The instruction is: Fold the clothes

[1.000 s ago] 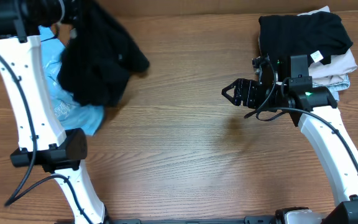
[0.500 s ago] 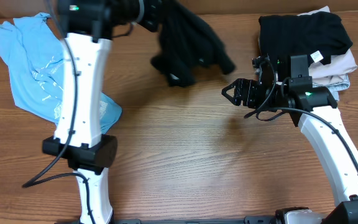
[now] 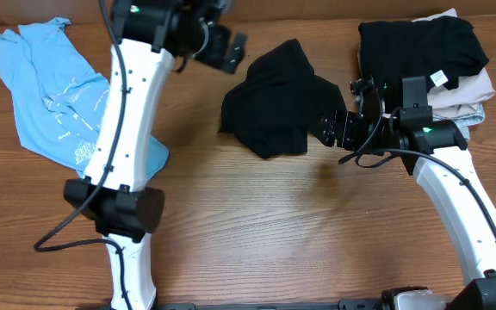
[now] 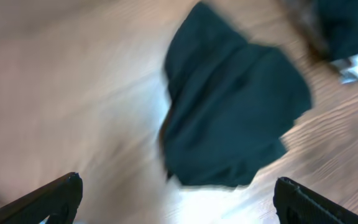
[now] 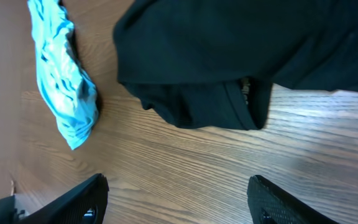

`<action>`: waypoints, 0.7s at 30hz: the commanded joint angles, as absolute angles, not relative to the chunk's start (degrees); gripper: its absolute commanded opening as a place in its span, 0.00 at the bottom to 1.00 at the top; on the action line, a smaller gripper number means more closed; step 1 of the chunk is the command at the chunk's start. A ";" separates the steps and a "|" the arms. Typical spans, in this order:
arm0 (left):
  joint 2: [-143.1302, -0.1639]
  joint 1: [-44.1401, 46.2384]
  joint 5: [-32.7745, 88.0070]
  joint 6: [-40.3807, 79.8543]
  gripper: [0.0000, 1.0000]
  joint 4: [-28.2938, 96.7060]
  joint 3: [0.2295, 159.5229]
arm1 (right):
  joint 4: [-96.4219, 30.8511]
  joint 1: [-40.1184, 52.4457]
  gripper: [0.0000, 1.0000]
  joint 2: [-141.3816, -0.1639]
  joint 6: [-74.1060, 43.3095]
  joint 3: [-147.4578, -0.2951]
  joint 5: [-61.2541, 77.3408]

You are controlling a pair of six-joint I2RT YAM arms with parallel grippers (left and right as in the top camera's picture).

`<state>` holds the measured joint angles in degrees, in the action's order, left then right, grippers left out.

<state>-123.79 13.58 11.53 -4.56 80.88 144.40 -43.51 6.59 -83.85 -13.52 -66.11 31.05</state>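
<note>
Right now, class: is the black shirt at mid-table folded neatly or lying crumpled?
Crumpled. The black shirt lies in an irregular, wrinkled heap on the table, with no straight folded edges.

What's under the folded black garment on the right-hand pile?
Beneath the folded black garment, pale folded clothes stick out at its right edge, in white and beige layers. How many pieces there are, and what lies under its middle, is covered.

Overhead view. Left arm [image 3: 126, 129] extends toward 12 o'clock, wrist bent so the left gripper [image 3: 234, 52] faces 4 o'clock, jaws spread wide. Right arm [image 3: 455, 194] reaches toward 11 o'clock; right gripper [image 3: 332, 129] faces 9 o'clock, jaws apart.
</note>
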 commanded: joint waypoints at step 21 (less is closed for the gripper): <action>-122.58 -5.10 7.40 4.91 0.90 63.11 96.82 | -44.29 6.79 0.76 -83.72 -13.78 -67.57 29.34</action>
<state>-123.72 -3.68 6.85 3.07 65.17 101.01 -44.56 6.59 -83.85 -13.52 -66.11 29.61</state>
